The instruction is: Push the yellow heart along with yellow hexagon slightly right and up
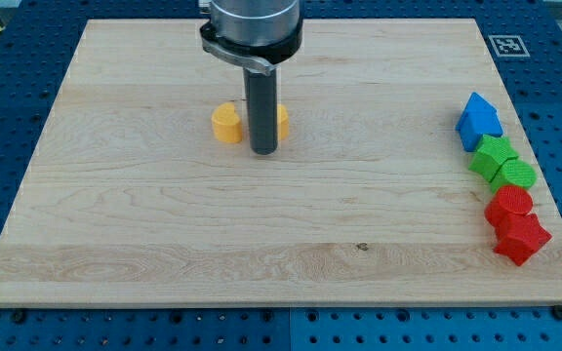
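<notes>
One yellow block (226, 124) lies on the wooden board (164, 234) left of the rod, near the view's top centre; its exact shape is hard to make out. A second yellow block (282, 119) sits right behind the rod, only its right edge showing. My tip (263, 151) rests on the board between the two yellow blocks, slightly below them, close to both.
At the view's right edge stands a column of blocks: two touching blue blocks (478, 119), a green block (494, 154), a second green block (517, 175), a red round block (508, 204) and a red star-like block (521, 237).
</notes>
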Controlling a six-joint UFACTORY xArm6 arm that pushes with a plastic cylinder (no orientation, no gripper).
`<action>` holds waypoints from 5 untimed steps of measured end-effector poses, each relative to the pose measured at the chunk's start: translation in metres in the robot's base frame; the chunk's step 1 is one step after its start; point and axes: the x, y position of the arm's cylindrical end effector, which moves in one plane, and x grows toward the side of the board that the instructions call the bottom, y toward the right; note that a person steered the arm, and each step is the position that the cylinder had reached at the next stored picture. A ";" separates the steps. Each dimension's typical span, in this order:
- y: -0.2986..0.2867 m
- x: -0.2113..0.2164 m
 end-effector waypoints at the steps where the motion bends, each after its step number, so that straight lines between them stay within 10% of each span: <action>1: 0.000 -0.002; 5: -0.139 -0.003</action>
